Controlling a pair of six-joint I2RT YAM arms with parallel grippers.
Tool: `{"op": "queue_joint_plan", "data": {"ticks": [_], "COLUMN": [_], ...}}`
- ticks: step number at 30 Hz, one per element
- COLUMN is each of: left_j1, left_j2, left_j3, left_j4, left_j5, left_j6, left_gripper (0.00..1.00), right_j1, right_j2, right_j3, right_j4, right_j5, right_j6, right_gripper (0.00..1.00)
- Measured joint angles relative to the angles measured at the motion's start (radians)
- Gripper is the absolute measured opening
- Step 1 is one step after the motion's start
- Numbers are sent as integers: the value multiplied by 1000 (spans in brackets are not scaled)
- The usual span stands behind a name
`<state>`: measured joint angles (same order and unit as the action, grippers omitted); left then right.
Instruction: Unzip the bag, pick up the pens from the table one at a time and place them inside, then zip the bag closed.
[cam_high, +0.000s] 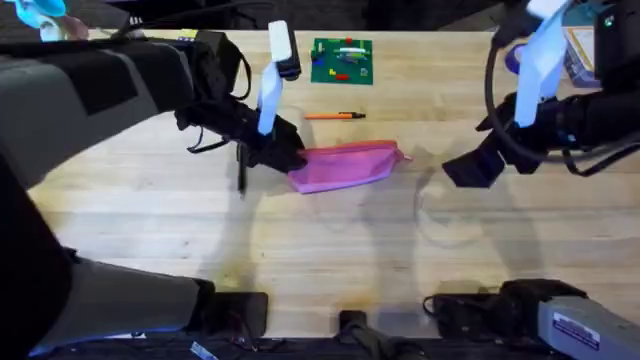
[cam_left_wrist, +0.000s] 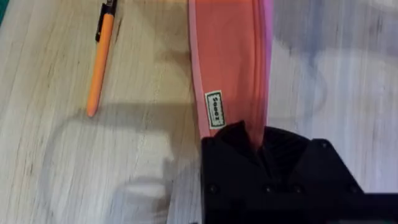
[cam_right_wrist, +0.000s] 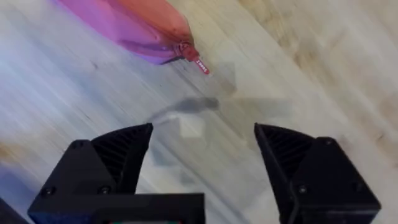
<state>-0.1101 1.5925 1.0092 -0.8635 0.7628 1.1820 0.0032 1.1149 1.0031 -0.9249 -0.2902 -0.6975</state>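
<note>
Pink pouch, the bag (cam_high: 345, 166), is held up by its left end over the middle of the tabletop (cam_high: 330, 260), long axis running left-right with its right end tilted slightly toward the far edge. Zipper looks closed along its length; the pull tab (cam_right_wrist: 199, 64) sticks out at the right end, hanging above the wood. A small white label (cam_left_wrist: 214, 108) sits on the bag's side near the left end.

Left arm reaches in from the upper left, raised high over the tabletop. Left gripper (cam_high: 278, 152) is at the bag's left end, and in the left wrist view its black fingers (cam_left_wrist: 273, 152) are pinching that end of the fabric between them.

Right arm comes in from the right edge, elbow raised, wrist angled down toward the middle. Right gripper (cam_right_wrist: 202, 155) hovers over bare wood just beside the bag's right end, not touching it; fingers (cam_right_wrist: 121, 149) spread wide, nothing between them.

One orange pen (cam_high: 335, 116) with a black end lies on the tabletop between the bag and the far edge, roughly parallel to the bag and apart from it. In the left wrist view the same pen (cam_left_wrist: 99, 59) is clear of the fabric. A green board (cam_high: 342, 60) with small pieces sits near the far edge, beyond the pen.
</note>
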Motion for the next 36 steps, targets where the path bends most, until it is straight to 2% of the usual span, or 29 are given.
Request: {"op": "queue_joint_plan", "data": {"ticks": [8, 14, 32, 36], "left_j1": [0, 0, 0, 0], "left_j2": [0, 0, 0, 0], "left_j3": [0, 0, 0, 0], "left_j4": [0, 0, 0, 0], "left_j5": [0, 0, 0, 0], "left_j6": [0, 0, 0, 0], "left_gripper": [42, 42, 42, 42], "right_j1": [0, 0, 0, 0], "right_j2": [0, 0, 0, 66], "right_j3": [0, 0, 0, 0], "right_j4": [1, 1, -24, -11], "right_j5": [-11, -37, -71, -92], "right_j6": [-327, -478, -512, -515], "right_gripper": [997, 997, 997, 997]}}
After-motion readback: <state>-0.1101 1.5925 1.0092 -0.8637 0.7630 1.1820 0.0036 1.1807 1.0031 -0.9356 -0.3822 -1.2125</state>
